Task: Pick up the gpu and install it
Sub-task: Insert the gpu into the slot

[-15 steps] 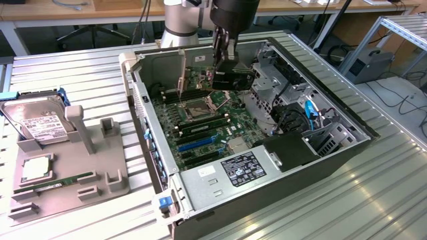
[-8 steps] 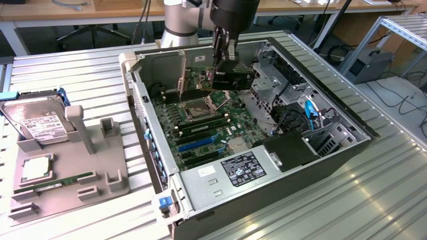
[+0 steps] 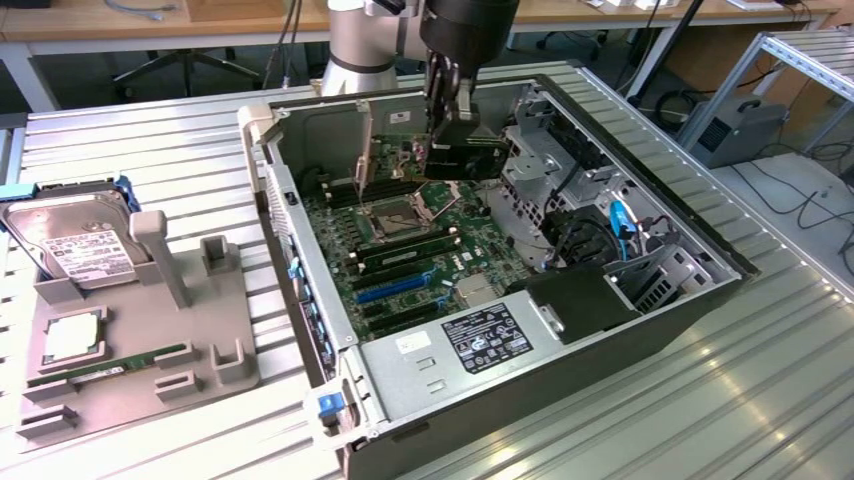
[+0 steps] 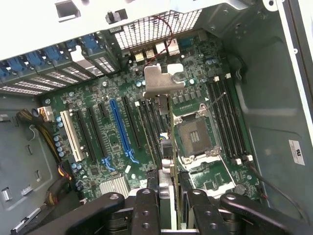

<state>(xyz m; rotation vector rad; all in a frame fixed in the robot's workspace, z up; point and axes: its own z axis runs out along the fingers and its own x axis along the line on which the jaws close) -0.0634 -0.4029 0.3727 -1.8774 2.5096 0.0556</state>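
The gpu [image 3: 463, 157], a green card with a black cooler block, hangs above the motherboard [image 3: 441, 250] inside the open computer case [image 3: 667, 310]. My gripper [image 3: 449, 92] comes down from above and is shut on the card's upper edge. In the wrist view the gpu [image 4: 164, 147] appears edge-on, its silver end bracket [image 4: 160, 78] pointing toward the case's rear slot openings. My gripper [image 4: 168, 208] has a black finger on each side of the card. The card hovers between the blue expansion slot [image 4: 120, 129] and the CPU socket [image 4: 195, 137].
On the exterior view's left, a grey fixture [image 3: 200, 330] carries a silver hard drive [image 3: 80, 245], a CPU chip [image 3: 74, 340] and a slim RAM stick [image 3: 127, 362]. Drive cages and cables [image 3: 601, 230] fill the case's right side. The power supply [image 3: 467, 350] sits at its near end.
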